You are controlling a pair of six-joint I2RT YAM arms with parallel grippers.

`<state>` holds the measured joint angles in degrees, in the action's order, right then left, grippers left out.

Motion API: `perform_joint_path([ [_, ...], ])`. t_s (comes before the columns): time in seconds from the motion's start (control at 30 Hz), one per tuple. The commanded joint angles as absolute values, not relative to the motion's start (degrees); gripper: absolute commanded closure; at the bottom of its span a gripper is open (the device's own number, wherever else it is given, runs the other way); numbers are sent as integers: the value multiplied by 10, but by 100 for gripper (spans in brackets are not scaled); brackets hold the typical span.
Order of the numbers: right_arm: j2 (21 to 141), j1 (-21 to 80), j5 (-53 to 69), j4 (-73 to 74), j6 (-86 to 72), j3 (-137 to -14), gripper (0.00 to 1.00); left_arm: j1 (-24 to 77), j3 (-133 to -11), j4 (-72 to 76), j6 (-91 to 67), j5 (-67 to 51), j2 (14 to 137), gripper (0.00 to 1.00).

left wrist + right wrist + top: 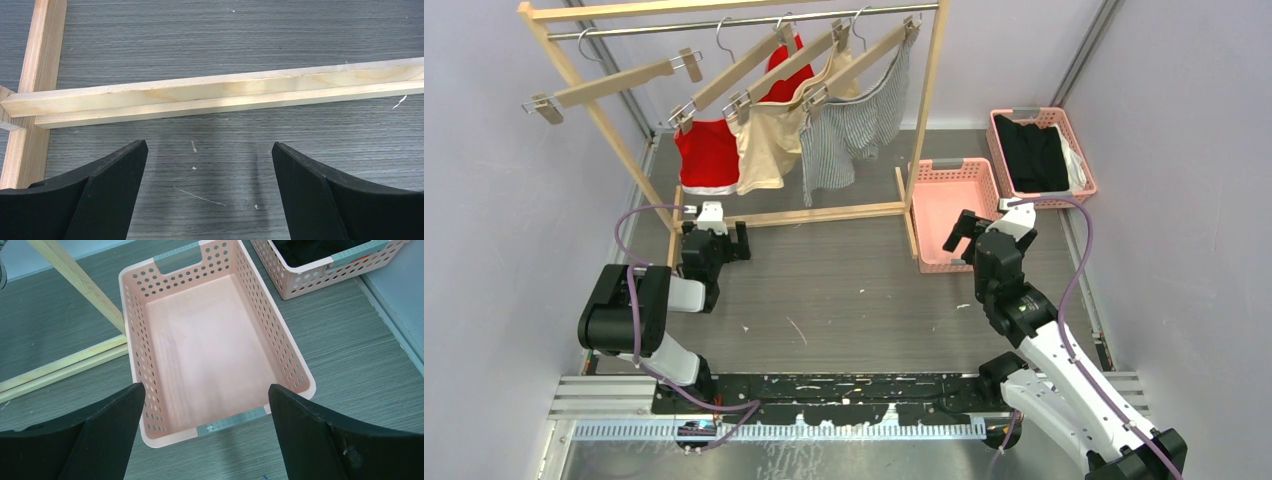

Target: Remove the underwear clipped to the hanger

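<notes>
Hanging clipped on their hangers, the red shorts point(707, 155), beige shorts point(769, 150) and striped shorts point(849, 135) show no removal done yet; left gripper point(716, 240) sits low and right gripper point(979, 225) higher up, both with fingers spread, holding nothing

Readable text: we find none in any of the three views.
Brands, numbers, signs: we can make out none on the things in view.
Pink basket point(136, 345): on the grey handle strip point(231, 421) at its near rim we see a few tiny raised marks, too small for us to read.
</notes>
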<state>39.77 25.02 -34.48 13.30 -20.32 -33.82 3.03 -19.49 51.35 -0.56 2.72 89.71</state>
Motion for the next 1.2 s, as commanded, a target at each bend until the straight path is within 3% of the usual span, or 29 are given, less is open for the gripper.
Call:
perform_joint_path([
  [0.0,412,252,-355,96,-206,-353,0,31,-207,533,-1,28,886,2],
  [0.3,423,252,-346,105,-207,-357,0,45,-200,456,-1,56,788,2],
  [0.53,398,252,-342,106,-209,-345,0,81,-300,121,-49,139,669,2],
  [0.73,408,251,-323,101,-209,-348,0,179,-359,-15,-41,163,641,2],
  [0.97,396,252,-329,103,-210,-347,0,254,-393,-114,-64,18,592,2],
  [1.17,387,251,-327,105,-209,-348,0,290,-371,-154,-120,-27,494,2],
])
